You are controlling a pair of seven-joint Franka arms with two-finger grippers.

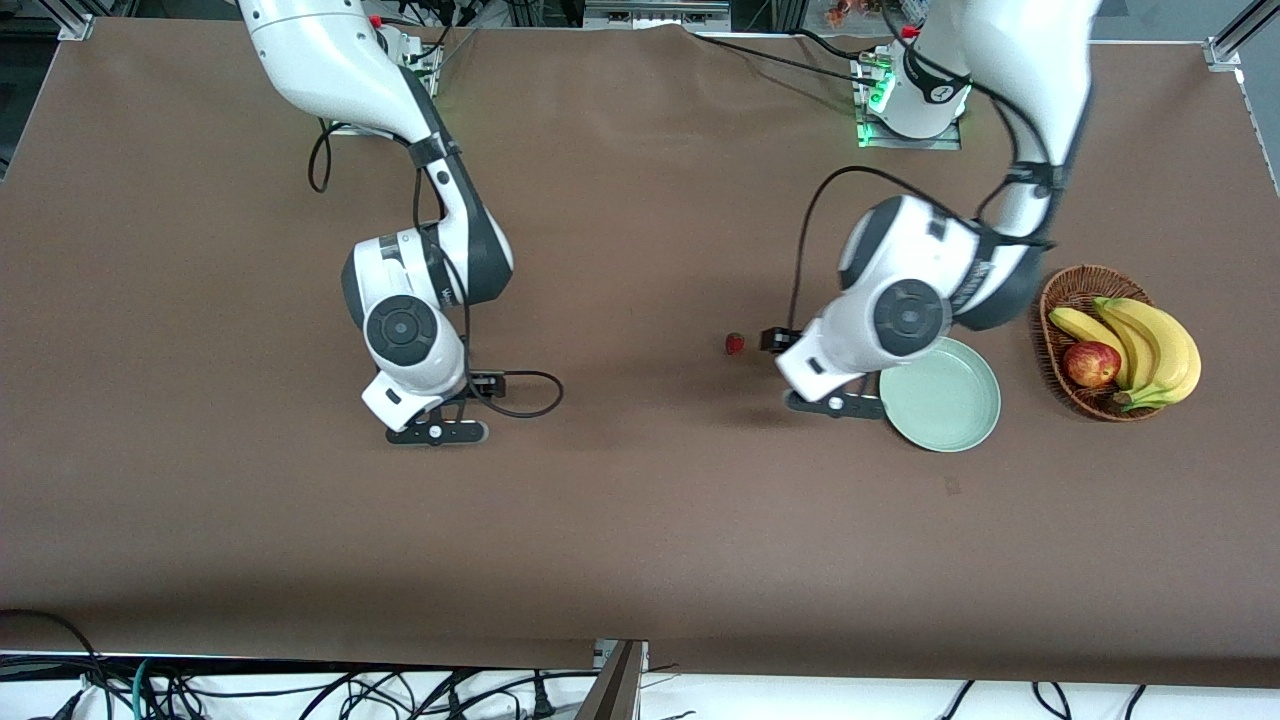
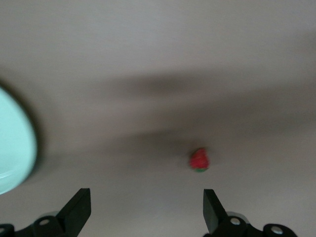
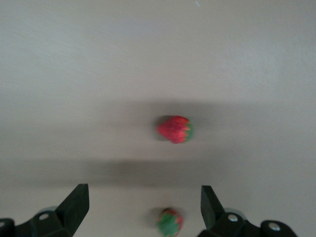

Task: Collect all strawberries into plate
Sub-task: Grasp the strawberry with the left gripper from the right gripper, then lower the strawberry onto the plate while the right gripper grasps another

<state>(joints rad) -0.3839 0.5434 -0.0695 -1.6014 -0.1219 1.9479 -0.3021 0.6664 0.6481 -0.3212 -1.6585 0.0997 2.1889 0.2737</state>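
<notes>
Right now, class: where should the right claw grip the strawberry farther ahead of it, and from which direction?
Probably grip the red body of the strawberry across its width, descending from above. It lies on its side on the table, cap sideways. The right claw is open.

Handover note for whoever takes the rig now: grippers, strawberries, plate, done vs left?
Left gripper: jaws open, empty, over the table beside the plate; one strawberry lies on the table close by, toward the right arm's end.
Right gripper: jaws open, empty, over two more strawberries, both on the table.
Done: nothing; the plate shows no berries.
Left: pick all three and place them in the plate. Leave the basket alone.
</notes>
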